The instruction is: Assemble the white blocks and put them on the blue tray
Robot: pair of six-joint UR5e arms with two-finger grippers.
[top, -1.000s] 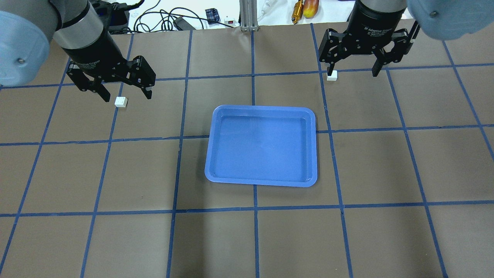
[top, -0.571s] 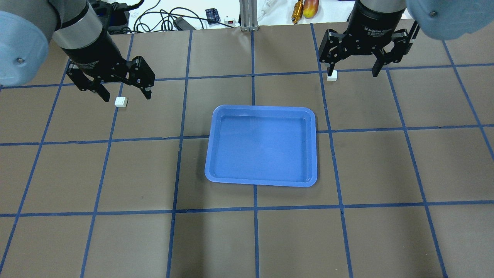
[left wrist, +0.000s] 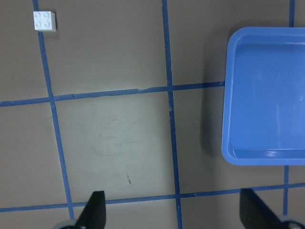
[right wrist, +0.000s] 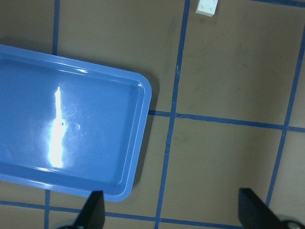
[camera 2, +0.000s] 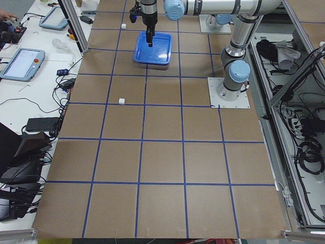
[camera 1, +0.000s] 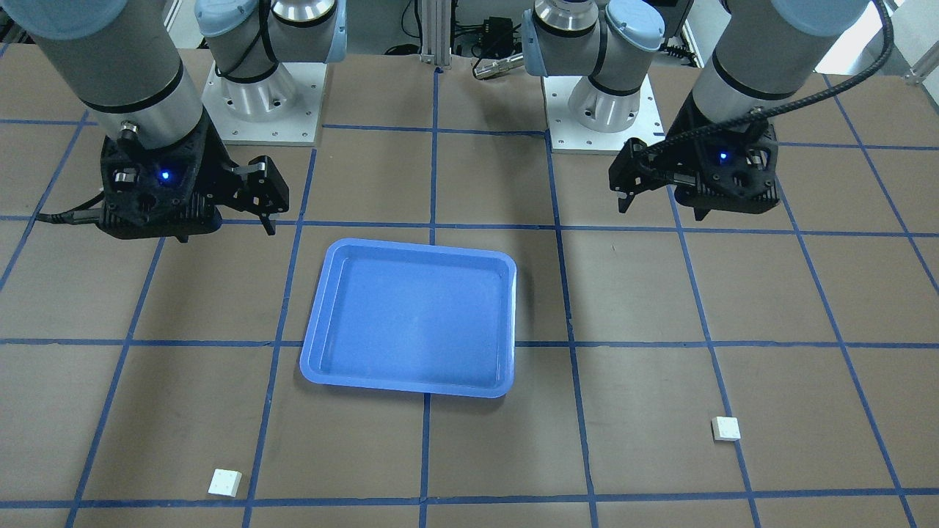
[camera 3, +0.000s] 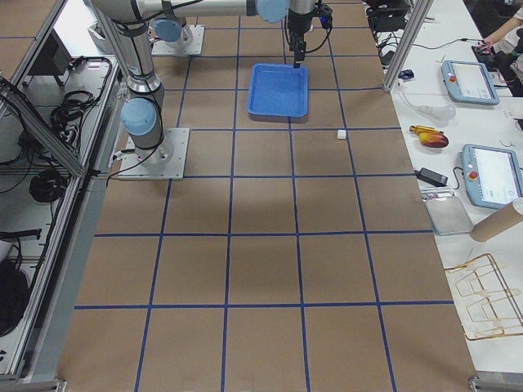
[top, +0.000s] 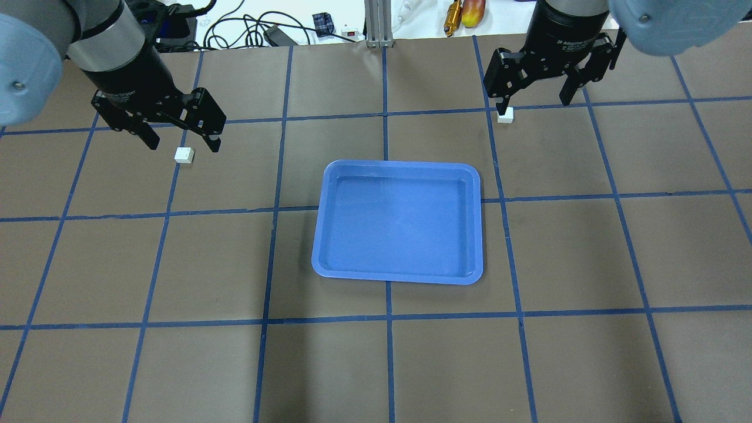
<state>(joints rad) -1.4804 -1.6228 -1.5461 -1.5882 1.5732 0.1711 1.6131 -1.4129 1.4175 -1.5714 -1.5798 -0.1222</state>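
The blue tray (top: 399,223) lies empty at the table's middle. One white block (top: 184,155) lies on the table far left of it, and it also shows in the left wrist view (left wrist: 45,20). The other white block (top: 505,116) lies far right, and it also shows in the right wrist view (right wrist: 207,6). My left gripper (top: 184,145) is open and empty, held high above the table, short of its block. My right gripper (top: 533,107) is open and empty, also high and apart from its block. Both blocks lie studs up in the front view (camera 1: 725,429) (camera 1: 224,482).
The brown table has a grid of blue tape lines (top: 386,117). Cables, a yellow tool and a fruit (top: 473,12) lie beyond the table's far edge. The two arm bases (camera 1: 601,103) stand at the robot's side.
Both grippers have shifted slightly in the overhead view and stay open. The blocks and the tray have not moved.
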